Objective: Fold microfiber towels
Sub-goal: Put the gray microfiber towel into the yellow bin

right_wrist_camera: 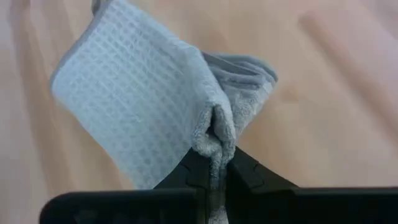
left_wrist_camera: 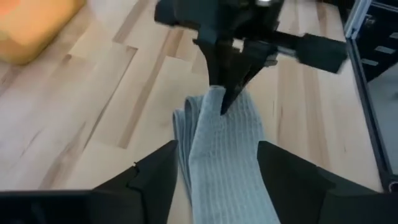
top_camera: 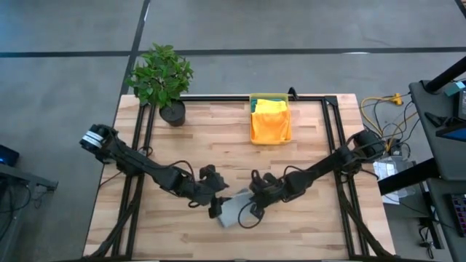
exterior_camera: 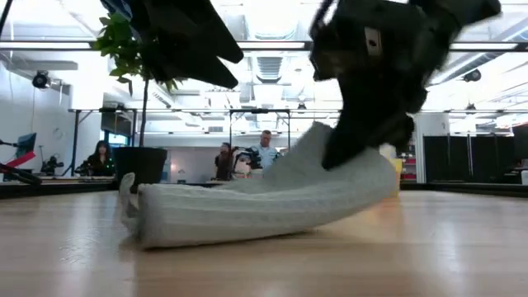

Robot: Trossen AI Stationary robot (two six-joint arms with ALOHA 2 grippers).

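Grey towel [right_wrist_camera: 137, 106] pinched by right pincer [right_wrist_camera: 214, 163].

Waffle-textured grey cloth towel [right_wrist_camera: 130, 106] on smooth, lightly glossy wooden table [top_camera: 306, 145].

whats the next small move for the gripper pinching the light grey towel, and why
Probably carry the pinched towel away from the left gripper and over to the yellow bin. The right gripper is shut on the light grey waffle-weave microfiber towel, lifting one end off the wooden table, while the left gripper's fingers stand open above the towel.
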